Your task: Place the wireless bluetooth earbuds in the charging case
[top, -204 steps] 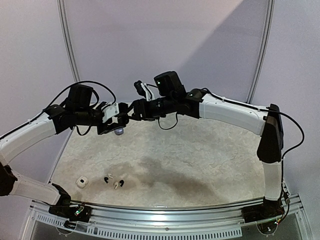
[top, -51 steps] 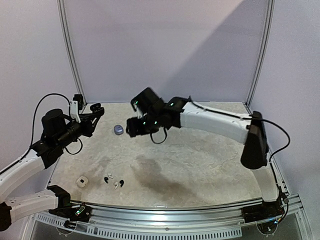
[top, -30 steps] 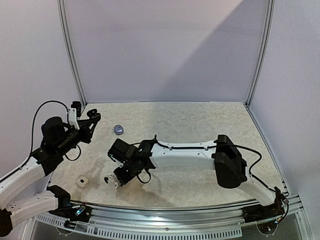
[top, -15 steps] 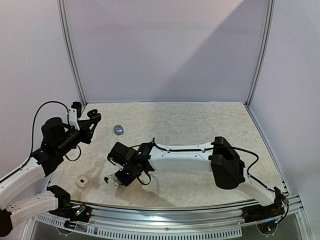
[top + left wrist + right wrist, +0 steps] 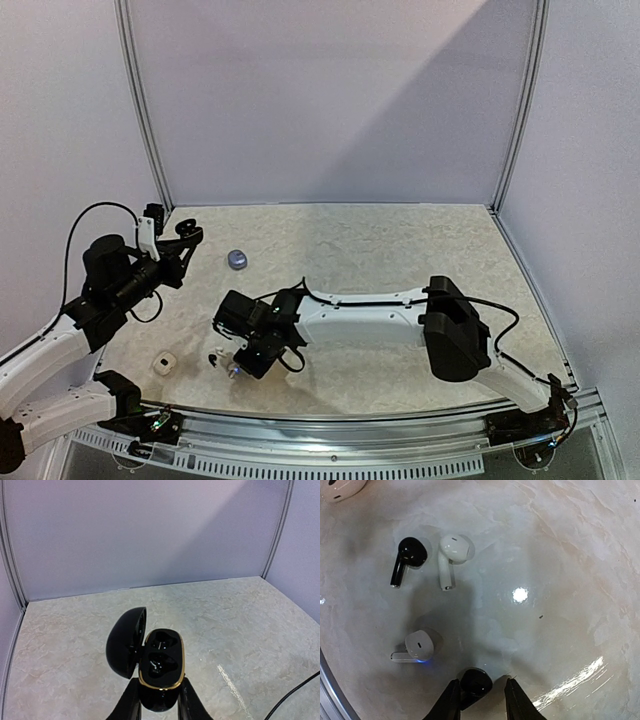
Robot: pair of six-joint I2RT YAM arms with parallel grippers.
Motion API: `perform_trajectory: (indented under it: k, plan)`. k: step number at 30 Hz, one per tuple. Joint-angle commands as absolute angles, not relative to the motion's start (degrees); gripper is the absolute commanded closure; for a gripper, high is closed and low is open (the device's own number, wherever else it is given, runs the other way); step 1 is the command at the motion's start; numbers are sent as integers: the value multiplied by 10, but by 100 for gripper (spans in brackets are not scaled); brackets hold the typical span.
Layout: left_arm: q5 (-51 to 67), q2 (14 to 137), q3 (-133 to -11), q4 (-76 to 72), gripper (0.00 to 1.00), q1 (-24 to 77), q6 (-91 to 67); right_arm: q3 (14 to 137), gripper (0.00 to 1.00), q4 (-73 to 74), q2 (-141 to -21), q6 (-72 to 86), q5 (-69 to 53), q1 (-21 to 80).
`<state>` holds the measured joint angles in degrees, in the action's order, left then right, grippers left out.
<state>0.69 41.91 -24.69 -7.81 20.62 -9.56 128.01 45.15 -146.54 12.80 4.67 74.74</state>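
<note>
Gleaming black round-headed earbud (image 5: 475, 682)

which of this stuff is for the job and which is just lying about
For the job, likely:
black case, open, in left hand
black bud between right hand fingers
second black bud

Lying about for now:
two white buds
white case
lavender case

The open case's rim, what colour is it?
Gold rim on the black case; left wrist view shows it best.
</note>
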Motion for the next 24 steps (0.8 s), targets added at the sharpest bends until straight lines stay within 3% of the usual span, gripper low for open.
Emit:
perform_trajectory:
  k: [1,15,24]
  plan:
    - [12,423,-239,-90,100,209,-89,1239,73,501,-1456,110,58,749]
    - [15,423,-239,-87,100,208,-88,1160,93,473,-1413,133,41,733]
    - [16,423,-238,-87,100,208,-86,1120,100,468,-1392,160,57,726]
